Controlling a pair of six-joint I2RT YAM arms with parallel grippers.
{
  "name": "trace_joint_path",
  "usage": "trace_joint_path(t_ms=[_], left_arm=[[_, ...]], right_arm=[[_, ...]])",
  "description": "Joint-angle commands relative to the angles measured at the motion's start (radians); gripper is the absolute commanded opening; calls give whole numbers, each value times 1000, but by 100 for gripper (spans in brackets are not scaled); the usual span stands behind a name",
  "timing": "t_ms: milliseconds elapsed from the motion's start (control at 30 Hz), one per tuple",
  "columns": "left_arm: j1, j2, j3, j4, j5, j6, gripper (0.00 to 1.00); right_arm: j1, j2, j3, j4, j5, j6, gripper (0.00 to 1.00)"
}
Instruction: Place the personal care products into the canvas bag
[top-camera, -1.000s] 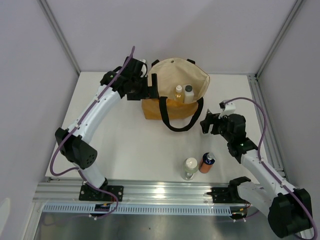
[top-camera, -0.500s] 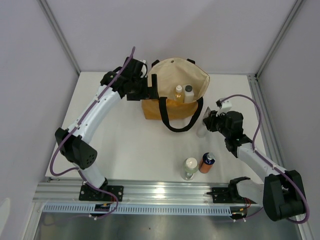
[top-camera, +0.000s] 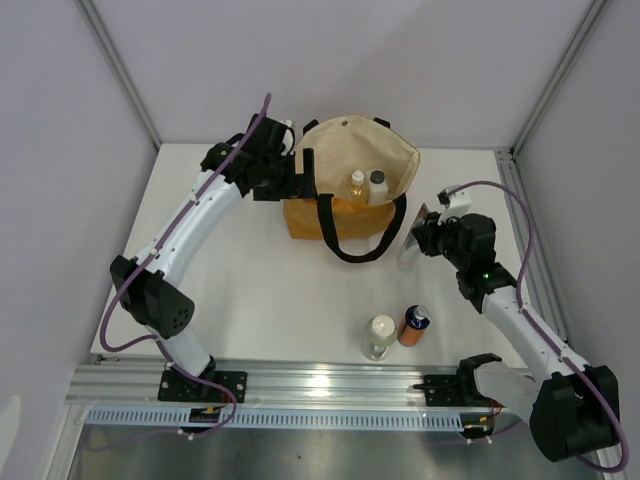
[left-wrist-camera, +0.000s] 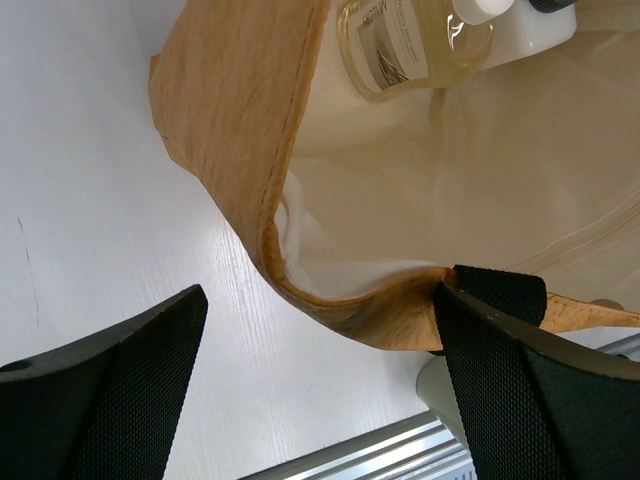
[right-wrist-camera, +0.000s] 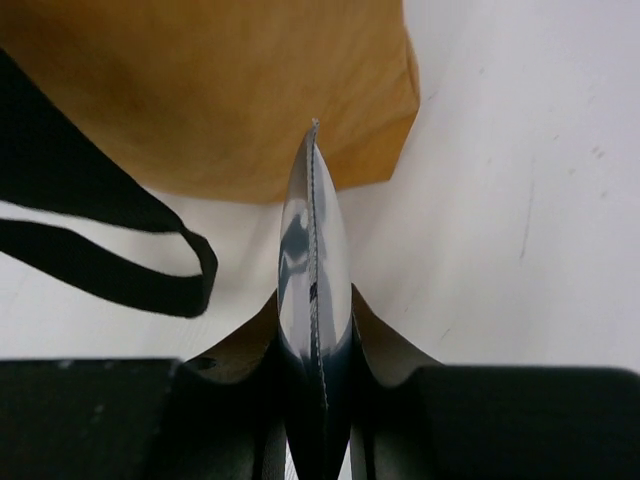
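The canvas bag (top-camera: 355, 160) stands open at the back of the table, its black handle (top-camera: 350, 250) draped forward. Inside it lie a rounded yellowish bottle (top-camera: 357, 184) and a small grey-capped one (top-camera: 377, 183). My left gripper (top-camera: 303, 176) is open at the bag's left edge, the tan rim (left-wrist-camera: 240, 150) running between its wide-apart fingers; the yellowish bottle (left-wrist-camera: 410, 45) shows beyond. My right gripper (top-camera: 421, 238) is shut on the slim clear bottle (right-wrist-camera: 312, 250), just right of the bag (right-wrist-camera: 230, 90). A clear white-capped bottle (top-camera: 380, 336) and an orange dark-capped one (top-camera: 414, 325) stand near the front edge.
An aluminium rail (top-camera: 330, 385) runs along the table's near edge under both arm bases. A frame post (top-camera: 510, 190) borders the right side. The bag's handle loop (right-wrist-camera: 120, 270) lies on the table just left of the held bottle.
My right gripper has closed on the slim clear bottle beside the bag and shifted slightly up and right with it. The left arm and bag have not moved.
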Motion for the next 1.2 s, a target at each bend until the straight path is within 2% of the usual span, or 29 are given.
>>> trace_joint_path(t_ms=[0, 133, 233, 267, 367, 467, 567, 700, 967, 1167], left_arm=[[3, -8, 20, -2, -7, 30, 98], [1, -4, 21, 4, 16, 24, 92], [1, -10, 20, 13, 27, 22, 66], [1, -11, 20, 16, 33, 22, 46], [3, -13, 33, 18, 44, 22, 26], [1, -16, 36, 12, 65, 16, 16], [-2, -28, 26, 22, 88, 7, 10], [-5, -38, 20, 30, 112, -5, 6], [-9, -88, -48, 108, 179, -30, 5], [-11, -114, -89, 136, 201, -47, 5]], right_arm=[[-4, -82, 184, -26, 49, -47, 0], [-4, -134, 325, -167, 107, -53, 0], [-4, -152, 406, -242, 130, -53, 0], [-2, -161, 464, -271, 138, -60, 0], [-4, -162, 587, -296, 139, -93, 0], [-4, -128, 719, -271, 115, -100, 0], [-2, -32, 866, -262, 63, -91, 0], [15, 104, 963, -179, 4, -62, 0], [254, 381, 1025, -37, 59, -97, 0], [314, 541, 979, 82, 102, -96, 0]])
